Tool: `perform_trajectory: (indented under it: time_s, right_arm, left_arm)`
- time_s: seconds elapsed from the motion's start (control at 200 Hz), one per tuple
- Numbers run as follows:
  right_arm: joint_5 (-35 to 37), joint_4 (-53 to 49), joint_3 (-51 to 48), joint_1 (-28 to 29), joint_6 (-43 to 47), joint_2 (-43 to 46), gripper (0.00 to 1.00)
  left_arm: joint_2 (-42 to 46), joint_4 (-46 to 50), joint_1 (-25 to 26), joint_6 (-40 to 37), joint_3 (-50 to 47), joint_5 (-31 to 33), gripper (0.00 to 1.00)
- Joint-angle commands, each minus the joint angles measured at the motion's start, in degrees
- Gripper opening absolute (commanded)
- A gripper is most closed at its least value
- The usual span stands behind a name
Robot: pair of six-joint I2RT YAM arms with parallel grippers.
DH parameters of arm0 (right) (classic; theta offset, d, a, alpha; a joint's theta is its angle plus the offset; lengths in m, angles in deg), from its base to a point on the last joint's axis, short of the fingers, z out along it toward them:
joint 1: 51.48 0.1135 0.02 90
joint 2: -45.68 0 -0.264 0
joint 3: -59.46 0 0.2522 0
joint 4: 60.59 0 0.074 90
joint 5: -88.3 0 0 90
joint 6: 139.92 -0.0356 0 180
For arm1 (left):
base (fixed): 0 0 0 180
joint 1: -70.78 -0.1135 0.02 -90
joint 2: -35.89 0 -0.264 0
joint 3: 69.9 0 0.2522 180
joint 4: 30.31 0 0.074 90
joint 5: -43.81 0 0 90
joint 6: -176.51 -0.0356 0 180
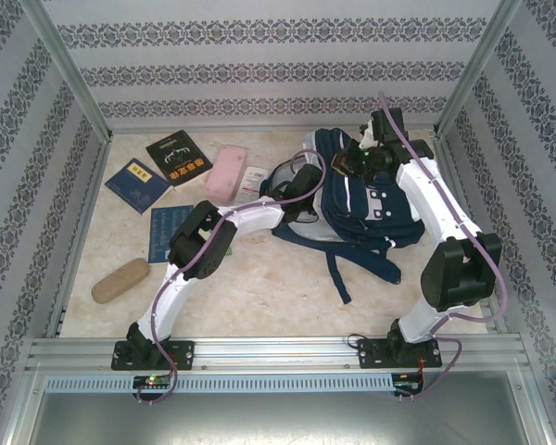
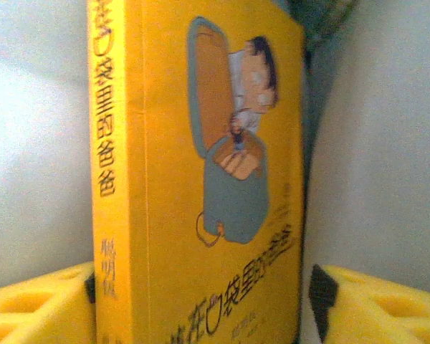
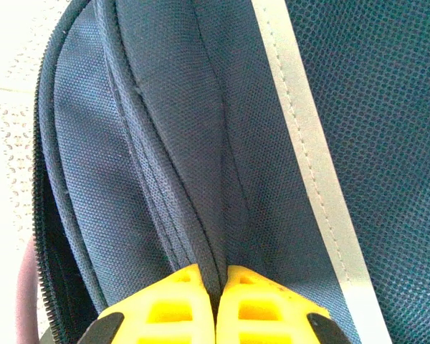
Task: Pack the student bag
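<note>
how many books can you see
4: a black book and a navy book at the table's far left, a blue book by the left arm, a yellow book between the left fingers. More may hide in the student bag.

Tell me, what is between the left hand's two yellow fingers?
A yellow book with a cartoon picture on its cover stands upright between the left hand's fingers. The left wrist view shows it.
</note>
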Motion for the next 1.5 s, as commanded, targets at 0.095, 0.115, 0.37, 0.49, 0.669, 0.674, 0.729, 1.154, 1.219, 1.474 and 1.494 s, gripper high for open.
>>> perform_trajectory:
  time_s: [0.095,0.115,0.37,0.49,0.669,0.674,0.729,1.154,1.219,1.474,1.494]
  right_arm:
    - [-3.23,4.23,-1.46,-1.52,2.22,3.43,0.00]
    - [-3.10,4.05,-1.46,-1.65,2.53,3.28,0.00]
    - [-0.48,2.17,-2.31,-2.12,7.73,0.32,0.00]
    - [2.09,1.38,-2.93,-1.60,10.20,-1.01,0.00]
    - [5.60,1.63,-4.19,0.61,12.64,-2.70,0.00]
    - [5.62,1.63,-4.20,0.65,12.66,-2.72,0.00]
    - [6.60,1.80,-4.39,1.55,13.17,-3.31,0.00]
    - [18.28,4.56,-5.00,12.39,11.58,-1.46,0.50]
    - [17.60,5.98,-5.25,14.69,10.64,-1.33,0.50]
    - [16.11,9.91,-4.65,25.76,6.93,-5.82,0.47]
    - [15.93,10.18,-4.65,26.44,6.74,-6.26,0.47]
  left_arm:
    - [8.77,8.19,-0.31,-5.62,-3.26,0.83,0.87]
    - [9.46,8.55,-0.58,-5.84,-3.84,0.71,0.87]
    - [21.30,19.32,-3.71,-11.47,-10.77,4.48,0.89]
    - [28.39,23.88,-5.70,-13.59,-16.44,7.79,0.89]
    - [38.04,31.43,-10.29,-16.81,-25.18,11.65,0.89]
    - [38.30,31.52,-10.41,-16.91,-25.31,11.74,0.89]
    - [41.20,33.11,-12.08,-18.10,-27.88,12.30,0.89]
    - [53.58,41.31,-29.38,-26.73,-41.97,13.73,0.91]
    - [52.97,40.61,-32.57,-27.89,-43.61,12.44,0.91]
    - [47.60,38.49,-38.45,-28.13,-46.87,11.23,0.84]
    - [47.17,38.03,-38.56,-28.10,-47.18,11.29,0.84]
